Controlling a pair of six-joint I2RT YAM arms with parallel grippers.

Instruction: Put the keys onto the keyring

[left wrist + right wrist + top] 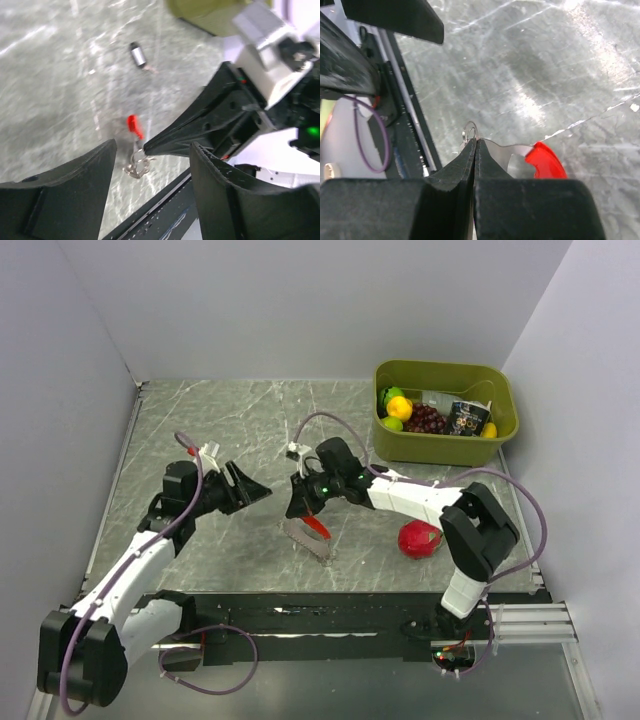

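- We see the bench point(220, 430) as a grey, stone-look top veined in white, smooth, with a soft sheen where the light glares.
- The keys point(542, 159) pair a glossy red plastic part with bare, bright silvery metal.
- The keyring point(470, 132) looks to us like thin polished metal wire.
- The right claw point(475, 142) is matt black plastic, faintly scuffed along its edges.
- The left claw point(150, 150) is the same matt black plastic; we note fine ribbing along the edge of its fingers point(220, 190).
- The arm shell point(410, 498) is smooth white plastic with a slight gloss.
- The cable point(386, 137) has a smooth purple sheath that looks rubbery.
- The bin point(440, 445) is olive-green matt plastic.
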